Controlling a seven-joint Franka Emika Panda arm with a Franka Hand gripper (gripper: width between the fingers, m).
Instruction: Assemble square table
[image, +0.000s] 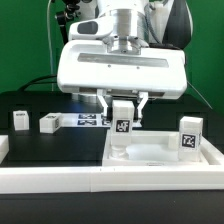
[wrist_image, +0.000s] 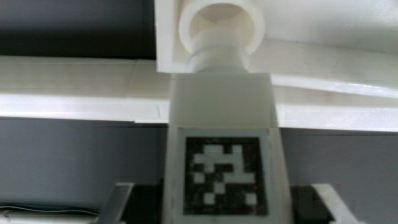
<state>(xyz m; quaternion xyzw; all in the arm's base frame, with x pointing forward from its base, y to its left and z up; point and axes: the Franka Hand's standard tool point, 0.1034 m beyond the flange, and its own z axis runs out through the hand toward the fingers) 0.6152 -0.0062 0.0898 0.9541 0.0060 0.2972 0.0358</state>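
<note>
Roughly midway, judging by the layout; end effector (image: 123, 112) clenched on the held leg (image: 122, 128), upright, lower end down at the tabletop slab (image: 165, 158) at its near corner on the exterior view's left; slab flat on the desk (image: 40, 148), towards the exterior view's right, just behind the white rail (image: 60, 185). Second leg (image: 190, 135) standing on the slab at the near corner on the exterior view's right; looks fitted, cannot confirm seating. One loose leg (image: 20, 120) and another loose leg (image: 48, 123) on the desk, well apart from the slab, untouched; marker board (image: 88, 122) between them and the held leg. Wrist view: held leg (wrist_image: 222, 150) between the fingers (wrist_image: 128, 205), rounded end against the white slab surface (wrist_image: 71, 85); threaded in or merely resting, cannot tell. Left to do, as a judgement: finish seating this leg, then fit the two loose ones. Labels: black-white square tags only, on legs and marker board; no brand, no readable text anywhere.
</note>
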